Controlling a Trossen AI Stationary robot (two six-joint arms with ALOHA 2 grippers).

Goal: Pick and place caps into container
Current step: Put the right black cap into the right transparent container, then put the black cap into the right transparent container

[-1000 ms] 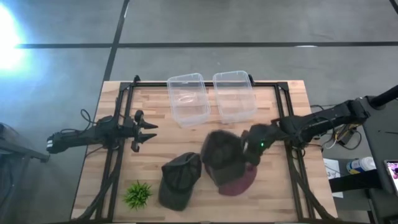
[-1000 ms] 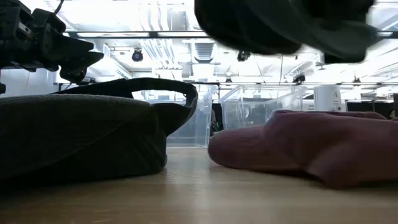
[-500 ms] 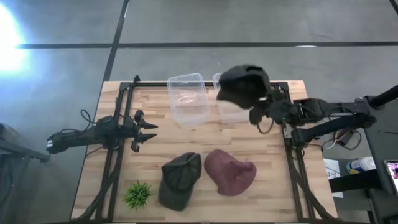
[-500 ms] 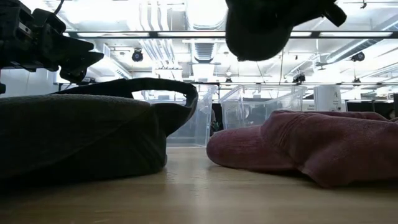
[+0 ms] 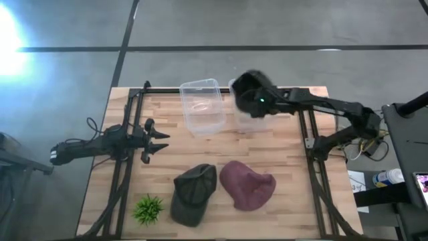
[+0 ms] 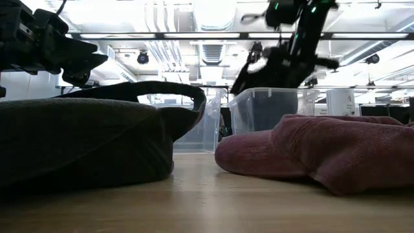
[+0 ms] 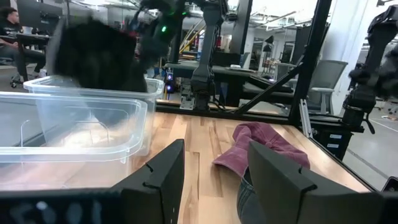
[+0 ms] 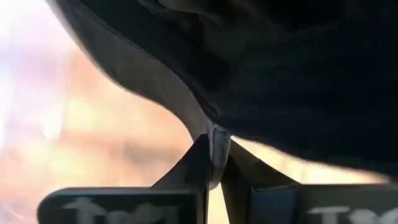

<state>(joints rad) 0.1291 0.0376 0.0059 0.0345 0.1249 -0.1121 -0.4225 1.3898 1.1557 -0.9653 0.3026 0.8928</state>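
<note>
My right gripper (image 5: 259, 100) reaches from the table's right side over the right clear tub (image 5: 267, 120) and is shut on a dark cap (image 5: 249, 87), which shows dark through the tub's wall (image 6: 266, 111). A second dark cap (image 5: 194, 194) and the maroon cap (image 5: 247, 185) lie flat on the table near its near edge. My left gripper (image 5: 159, 140) hovers open over the table's left part, far from all caps; its fingers (image 7: 163, 174) frame the maroon cap (image 7: 264, 142). My right gripper pinches a thin edge of the dark cap (image 8: 212, 138) between its two fingers. The cap's body spreads out beyond the fingers (image 8: 311, 81). The gripper comes from above, slanting from the table's right. The cap hangs down into the right tub (image 6: 266, 111).
A second clear tub (image 5: 202, 107) stands left of the right one, by the far edge. A small green plant (image 5: 148, 209) sits at the near left corner. A black frame (image 5: 127, 161) runs around the wooden top. Bare wood lies between the tubs and the lying caps.
My right gripper has lifted the dark cap off the maroon cap, carried it up and toward the far edge, then shifted a little left and lowered it into the right tub. The maroon cap now lies uncovered. The left arm has kept still.
</note>
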